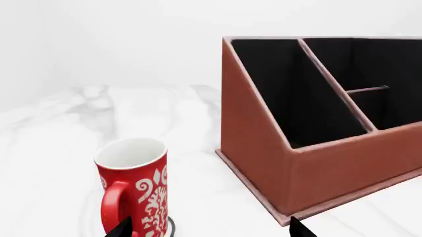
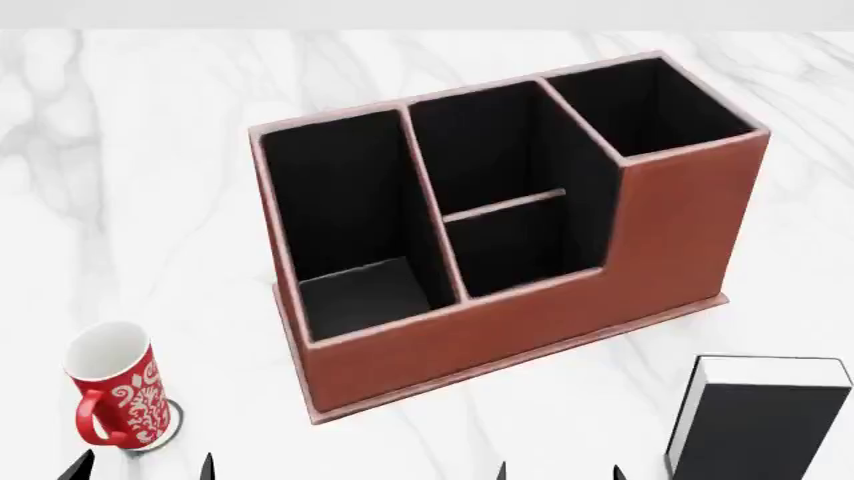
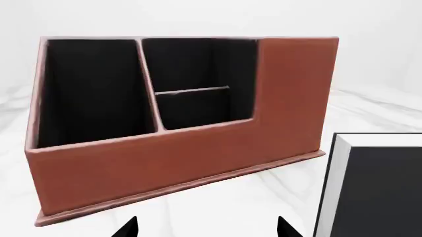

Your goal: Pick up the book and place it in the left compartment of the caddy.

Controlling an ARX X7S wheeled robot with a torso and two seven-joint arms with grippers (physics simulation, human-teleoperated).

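Observation:
The black book [image 2: 763, 428] with white page edges stands upright on the marble at the near right, also in the right wrist view as the book [image 3: 379, 190]. The reddish-brown caddy [image 2: 561, 315] stands mid-table; its left compartment [image 2: 350, 215] is a long black-lined bay with nothing in it. My right gripper [image 2: 558, 472] is open just left of the book, holding nothing, and shows again as the right gripper [image 3: 205, 228]. Over by the near left edge, my left gripper [image 2: 140, 468] is open beside the mug, seen too as the left gripper [image 1: 209, 228].
A red-and-white patterned mug [image 2: 118, 390] stands on a round coaster at the near left, close to my left fingertips [image 1: 122, 228]. The caddy [image 1: 310, 163] has a flat base lip jutting out along its front. White marble table surface [image 2: 134, 200] surrounds everything.

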